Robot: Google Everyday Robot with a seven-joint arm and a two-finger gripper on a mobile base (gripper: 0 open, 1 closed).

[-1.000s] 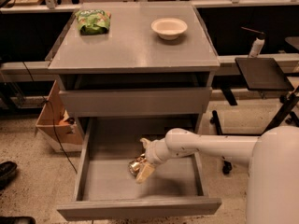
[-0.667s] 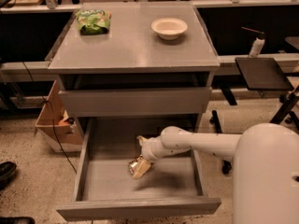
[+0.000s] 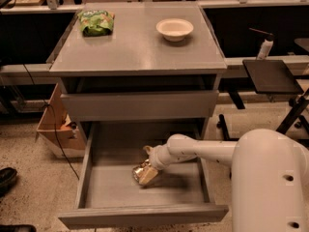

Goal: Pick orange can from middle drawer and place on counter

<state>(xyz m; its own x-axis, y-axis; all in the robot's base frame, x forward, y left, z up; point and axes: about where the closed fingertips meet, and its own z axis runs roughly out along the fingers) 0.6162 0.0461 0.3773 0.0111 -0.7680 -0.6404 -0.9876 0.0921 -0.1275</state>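
Note:
The middle drawer [image 3: 145, 215] is pulled out below the counter [image 3: 135, 50]. The orange can [image 3: 144, 175], shiny and golden, lies tilted on the drawer floor near the middle. My white arm reaches in from the right. The gripper [image 3: 148, 164] is down in the drawer, right at the can's upper end and touching or very close to it. Part of the can is hidden behind the gripper.
A white bowl [image 3: 175, 29] and a green snack bag [image 3: 96, 22] sit at the back of the counter. A closed drawer sits above the open one. A cardboard box [image 3: 52, 124] stands at the left. A black side table [image 3: 271, 75] and a bottle [image 3: 264, 47] are at the right.
The arm has shifted slightly left and its upper part fills more of the lower right. The gripper stays at the can, and the can has not moved.

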